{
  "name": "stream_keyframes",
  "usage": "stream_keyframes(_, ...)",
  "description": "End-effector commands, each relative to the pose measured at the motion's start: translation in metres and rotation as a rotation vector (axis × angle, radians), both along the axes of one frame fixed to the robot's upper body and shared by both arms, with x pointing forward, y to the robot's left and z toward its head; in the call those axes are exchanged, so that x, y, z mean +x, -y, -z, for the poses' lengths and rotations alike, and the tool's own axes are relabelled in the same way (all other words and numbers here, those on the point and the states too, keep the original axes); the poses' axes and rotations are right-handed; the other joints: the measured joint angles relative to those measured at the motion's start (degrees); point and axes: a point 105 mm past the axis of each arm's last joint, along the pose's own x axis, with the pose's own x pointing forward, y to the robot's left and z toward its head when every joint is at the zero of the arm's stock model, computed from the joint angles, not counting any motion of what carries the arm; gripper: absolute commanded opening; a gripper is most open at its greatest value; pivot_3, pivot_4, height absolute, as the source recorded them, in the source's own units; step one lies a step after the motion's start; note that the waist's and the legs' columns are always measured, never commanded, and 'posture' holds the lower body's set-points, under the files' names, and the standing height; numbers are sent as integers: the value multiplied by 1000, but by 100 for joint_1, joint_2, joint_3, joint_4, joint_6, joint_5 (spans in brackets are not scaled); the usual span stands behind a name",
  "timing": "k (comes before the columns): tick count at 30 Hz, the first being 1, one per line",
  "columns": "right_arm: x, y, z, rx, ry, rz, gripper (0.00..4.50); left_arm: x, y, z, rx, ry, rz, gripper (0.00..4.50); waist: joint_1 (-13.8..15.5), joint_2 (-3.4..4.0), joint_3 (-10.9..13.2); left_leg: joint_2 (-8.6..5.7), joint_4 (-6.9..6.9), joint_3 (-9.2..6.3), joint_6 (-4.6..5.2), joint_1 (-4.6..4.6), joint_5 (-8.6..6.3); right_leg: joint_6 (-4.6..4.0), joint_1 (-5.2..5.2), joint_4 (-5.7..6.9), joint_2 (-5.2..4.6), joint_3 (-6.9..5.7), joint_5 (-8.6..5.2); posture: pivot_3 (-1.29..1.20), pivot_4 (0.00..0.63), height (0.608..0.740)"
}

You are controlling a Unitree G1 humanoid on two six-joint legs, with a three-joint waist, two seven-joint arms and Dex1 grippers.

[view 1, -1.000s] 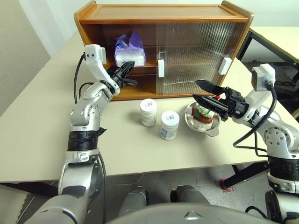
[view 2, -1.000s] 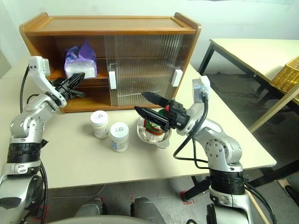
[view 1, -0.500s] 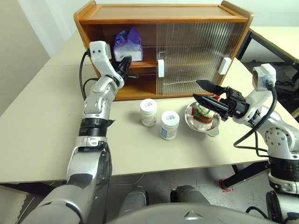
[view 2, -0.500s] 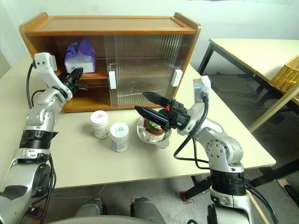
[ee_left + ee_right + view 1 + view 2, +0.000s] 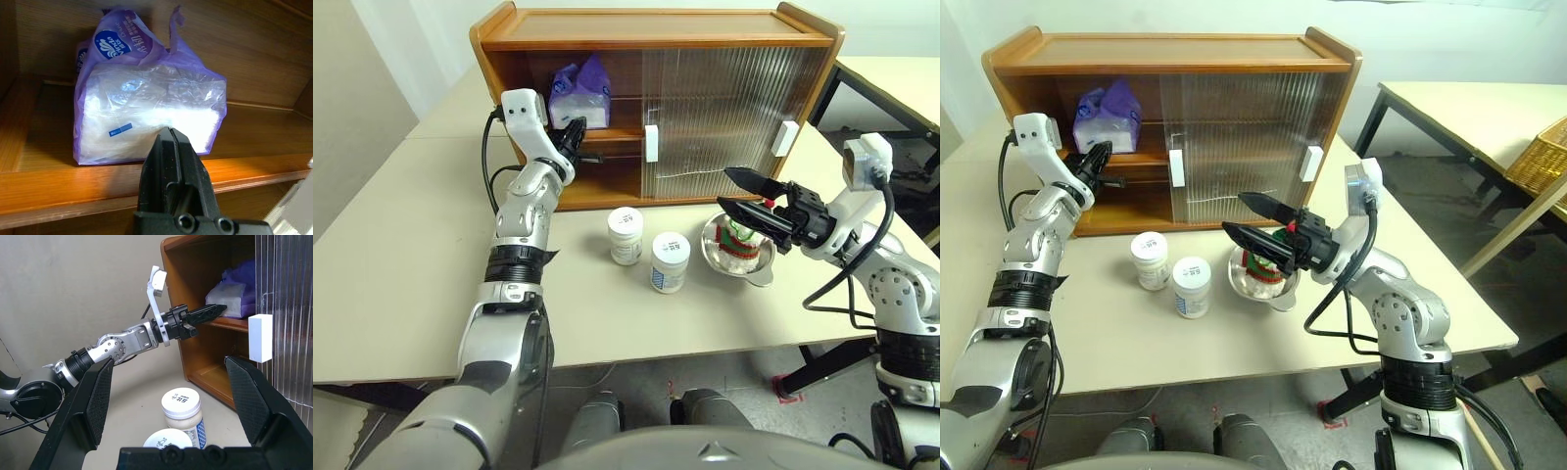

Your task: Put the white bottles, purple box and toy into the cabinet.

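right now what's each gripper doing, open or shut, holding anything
Left gripper: shut, holding nothing, tips at the purple tissue pack on the cabinet's upper shelf.
Right gripper: open, holding nothing.

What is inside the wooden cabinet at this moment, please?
On the upper shelf of the cabinet lies the purple tissue pack, at the open left side. The lower shelf there looks bare. The ribbed sliding doors blur whatever is behind them.

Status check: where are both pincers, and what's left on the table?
Left pincer shut, tip against purple box on cabinet upper shelf. Right pincer open over toy in bowl. Two white bottles on table.
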Motion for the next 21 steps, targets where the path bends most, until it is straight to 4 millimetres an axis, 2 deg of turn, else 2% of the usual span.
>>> stream_keyframes(1,-2,-1,0,0,-6,-10,4500,-11,8,-12,-44,56,89,27,-2,0,0,0,1,0,0,-1,-1,0,0,0,-1,0,0,-138,18,740)
stream_keyframes(3,-1,-1,0,0,-6,-12,4500,-19,9,-15,-51,79,121,27,-3,0,0,0,0,3,2,-1,-4,-1,0,-3,0,1,0,-134,18,740)
stream_keyframes(6,-1,-2,1,1,-7,-14,4500,-29,10,-17,-44,101,147,589,-7,0,0,-43,-1,7,1,-1,-7,-3,-2,-5,12,-1,-2,-126,17,740)
stream_keyframes(12,0,-2,2,1,-10,-22,4500,-52,6,-16,-6,108,183,2668,-5,0,0,-43,1,-4,1,0,-7,-3,-1,-4,-1,0,-2,-116,16,740)
stream_keyframes(15,0,-3,2,2,-10,-26,4500,-66,3,-8,32,87,233,3739,-1,1,0,-41,3,-9,0,0,-8,-4,-1,-3,-5,1,-2,-113,16,740)
stream_keyframes(17,1,-3,2,1,-10,-29,4500,-75,-6,1,94,86,237,4407,-3,4,-2,-25,2,-16,-2,0,-9,-5,-3,-3,-7,2,-2,-112,14,740)
stream_keyframes(21,1,-3,3,0,-10,-30,4500,-96,-22,25,165,40,306,4487,-5,5,-4,9,-1,-17,-16,-5,-17,-13,-18,-1,-8,3,-2,-112,11,740)
